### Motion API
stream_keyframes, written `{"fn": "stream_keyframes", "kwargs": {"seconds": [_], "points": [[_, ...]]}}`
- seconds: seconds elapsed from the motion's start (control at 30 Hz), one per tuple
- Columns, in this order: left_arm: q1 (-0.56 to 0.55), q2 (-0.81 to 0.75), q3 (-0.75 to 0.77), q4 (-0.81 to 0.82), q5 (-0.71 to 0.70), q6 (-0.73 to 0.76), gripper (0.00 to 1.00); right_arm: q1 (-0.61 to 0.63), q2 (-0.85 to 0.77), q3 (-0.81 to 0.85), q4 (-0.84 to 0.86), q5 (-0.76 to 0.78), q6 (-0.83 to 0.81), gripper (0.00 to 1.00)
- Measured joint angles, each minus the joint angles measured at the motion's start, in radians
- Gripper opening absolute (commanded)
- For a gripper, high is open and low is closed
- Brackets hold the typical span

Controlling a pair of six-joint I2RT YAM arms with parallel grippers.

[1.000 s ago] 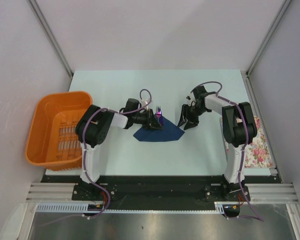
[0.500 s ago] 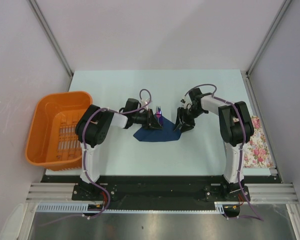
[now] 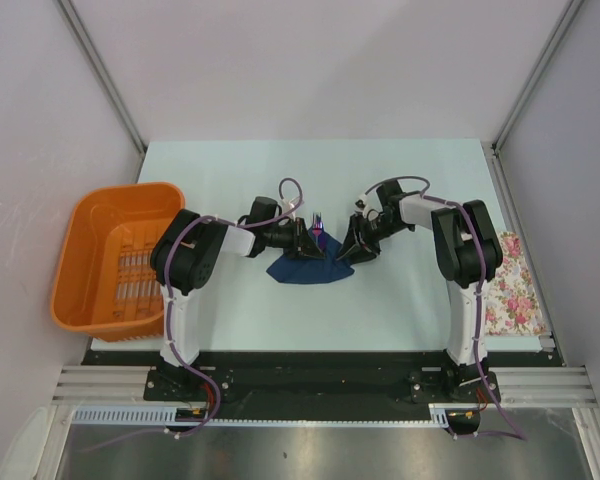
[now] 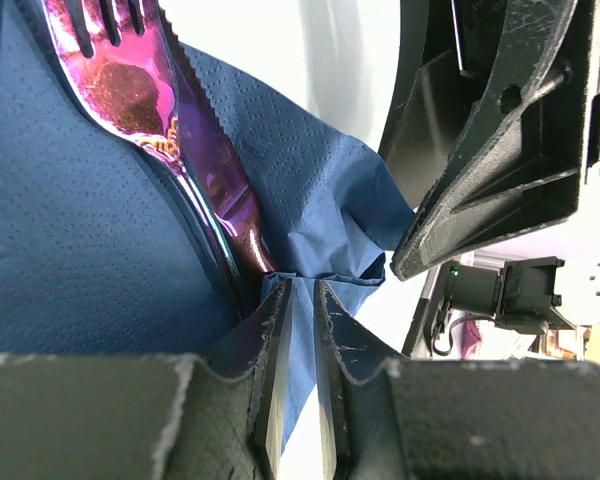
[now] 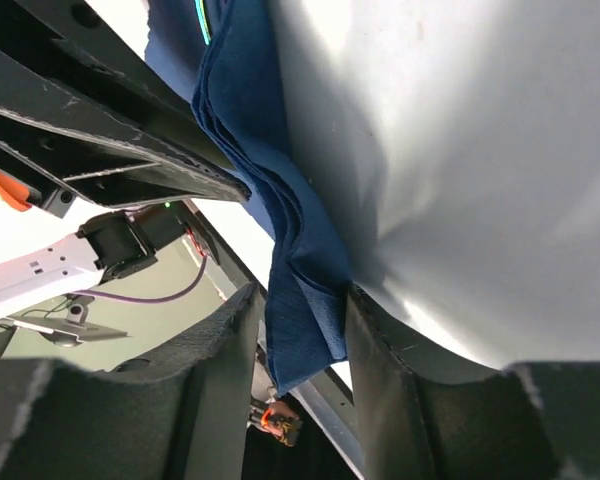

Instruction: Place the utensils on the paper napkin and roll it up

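The navy paper napkin [image 3: 302, 269] lies at the table's middle. A purple fork [image 3: 318, 228] and a second purple utensil [image 4: 218, 175] rest on it; the fork's tines [image 4: 110, 30] show in the left wrist view. My left gripper [image 3: 307, 244] is shut on a bunched fold of the napkin [image 4: 70, 230], right beside the utensils' handles. My right gripper [image 3: 347, 249] is at the napkin's right corner. Its jaws stand apart, with the layered napkin edge [image 5: 290, 290] hanging between them, not pinched. The right gripper's fingers [image 4: 480, 170] show close by in the left wrist view.
An orange basket [image 3: 110, 255] stands at the table's left edge. A white floral cloth [image 3: 510, 285] lies at the right edge. The pale table [image 3: 410, 180] stretches behind the napkin, with white walls around it.
My right gripper has moved left from beside the napkin onto its right corner, which is now drawn in and lifted. The left gripper has stayed put.
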Motion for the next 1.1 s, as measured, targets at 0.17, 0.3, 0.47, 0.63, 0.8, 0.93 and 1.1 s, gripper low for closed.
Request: {"fn": "stream_keyframes", "kwargs": {"seconds": [0.17, 0.3, 0.47, 0.63, 0.8, 0.93, 1.1], "points": [[0.001, 0.0, 0.0, 0.0, 0.001, 0.0, 0.21, -0.006, -0.002, -0.01, 0.007, 0.033, 0.008, 0.57], [0.002, 0.0, 0.001, -0.003, 0.002, 0.007, 0.21, -0.034, -0.023, -0.033, -0.015, 0.061, 0.016, 0.6], [0.004, 0.0, 0.002, -0.008, 0.003, 0.01, 0.21, -0.051, -0.045, -0.059, -0.022, 0.081, -0.004, 0.54], [0.004, 0.0, 0.002, -0.008, 0.007, 0.015, 0.21, -0.051, -0.04, -0.079, -0.024, 0.037, -0.01, 0.49], [0.006, 0.0, 0.002, -0.01, 0.009, 0.016, 0.21, -0.064, -0.039, -0.09, -0.021, -0.027, -0.011, 0.54], [0.008, 0.0, 0.002, -0.013, 0.01, 0.016, 0.21, -0.072, -0.04, -0.092, -0.022, -0.006, -0.01, 0.57], [0.008, 0.0, 0.002, -0.014, 0.009, 0.016, 0.21, -0.071, -0.043, -0.092, -0.022, 0.029, -0.008, 0.37]]}}
